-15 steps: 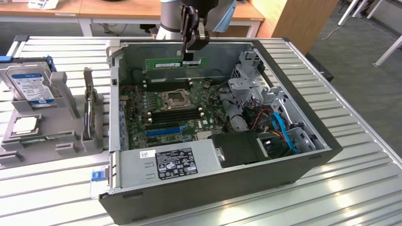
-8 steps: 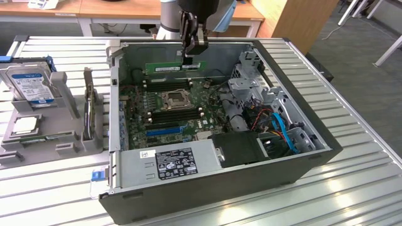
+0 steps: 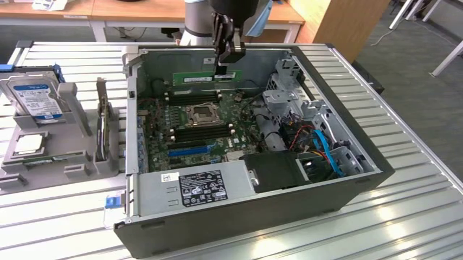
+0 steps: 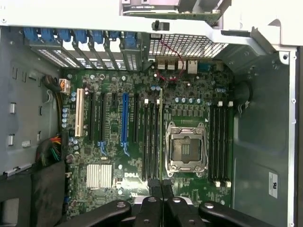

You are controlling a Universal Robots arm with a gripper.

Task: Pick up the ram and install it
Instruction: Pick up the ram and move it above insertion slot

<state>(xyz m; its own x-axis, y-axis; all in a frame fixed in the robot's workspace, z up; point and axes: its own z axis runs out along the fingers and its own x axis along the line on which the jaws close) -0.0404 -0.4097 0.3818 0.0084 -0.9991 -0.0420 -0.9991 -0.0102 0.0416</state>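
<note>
My gripper (image 3: pixel 229 60) hangs over the far side of the open computer case (image 3: pixel 376 168), shut on the ram (image 3: pixel 205 78). The ram is a long thin green stick, held level above the motherboard (image 3: pixel 217 138). In the wrist view the ram (image 4: pixel 161 127) appears edge-on, running out from between the black fingers (image 4: pixel 152 204). It lines up over the black memory slots (image 4: pixel 150 137) beside the open processor socket (image 4: pixel 185 147). Whether it touches a slot I cannot tell. A second bank of black slots (image 4: pixel 220 142) lies on the socket's other side.
At the exterior view's left, a grey stand (image 3: pixel 43 162) holds a hard drive (image 3: pixel 34 97), a square silver processor chip (image 3: pixel 29 143) and an upright thin board (image 3: pixel 103 124). Inside the case are the power supply (image 3: pixel 199 187), a metal drive cage (image 3: pixel 289 103) and blue and red cables (image 3: pixel 326 149).
</note>
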